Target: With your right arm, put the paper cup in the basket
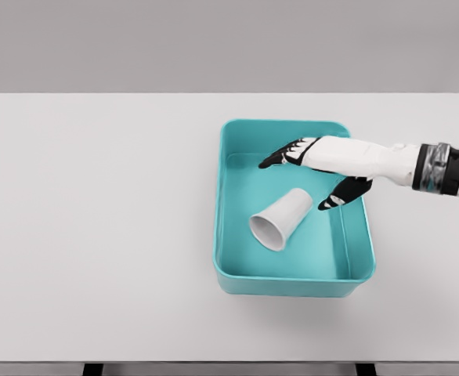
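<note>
- A white table point(96, 235) filled most of the view, with a grey wall behind it.
- A teal basket point(294, 285), rectangular with rounded corners and low walls, sat on the table a little right of the middle.
- The paper cup point(281, 220) lay on its side on the floor of the basket, roughly in the middle.
- The cup's open mouth pointed toward the lower left, and its narrower closed base pointed up and to the right.
- The right hand point(323, 164) reached in from the right edge on a white arm with a dark and silver band at the wrist point(439, 168).
- The hand hung over the far right part of the basket, above and to the right of the cup.
- Its fingers point(280, 156) were stretched out and loosely spread, with black tips pointing left toward the left wall of the basket.
- The thumb point(341, 194) pointed down and to the left, its tip just beside the cup's base; I could not tell whether it touched the cup.
- The hand gripped nothing, and the cup lay free of the fingers.
- The left arm did not show anywhere.
</note>
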